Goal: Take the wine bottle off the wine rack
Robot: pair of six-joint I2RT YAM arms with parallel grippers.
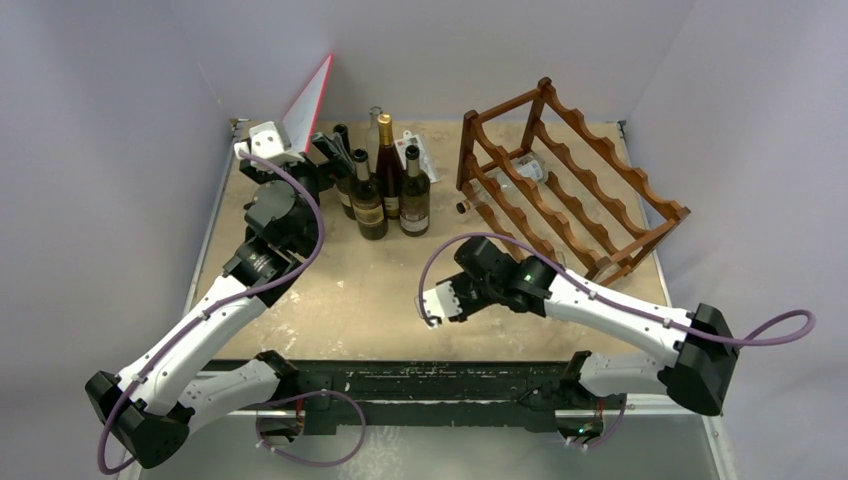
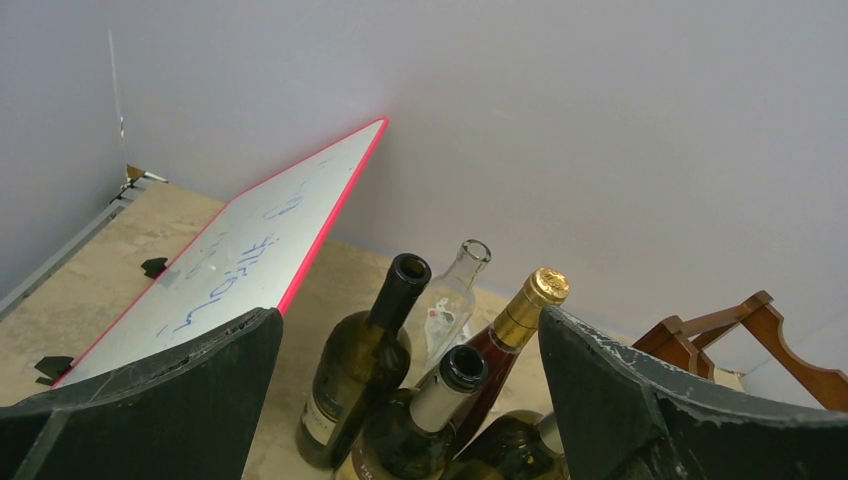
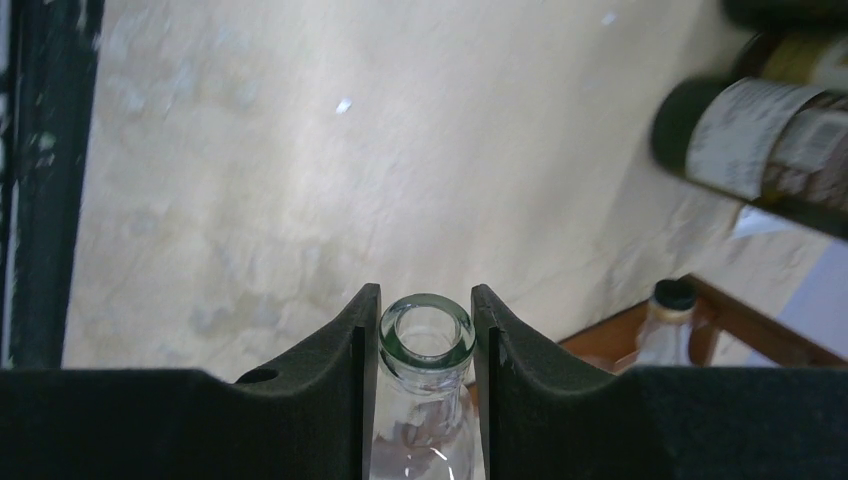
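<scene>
your right gripper [image 3: 425, 296] has its fingers [image 3: 335, 350] pinched on the neck of the clear wine bottle [image 3: 425, 430], one pad on each side just under the rim. the open mouth faces back toward the wrist and the body runs away from it, partly in sight between the fingers. from above, that gripper hangs over the table [image 1: 350, 290], in front of the wine rack [image 1: 616, 148] and apart from it. a second clear bottle [image 1: 515, 170], dark-capped, lies in the rack. your left gripper [image 2: 408, 330] has its fingers [image 2: 180, 390] spread wide, gripping nothing, above the standing bottles [image 1: 385, 185] beside the leaning whiteboard [image 2: 240, 260].
</scene>
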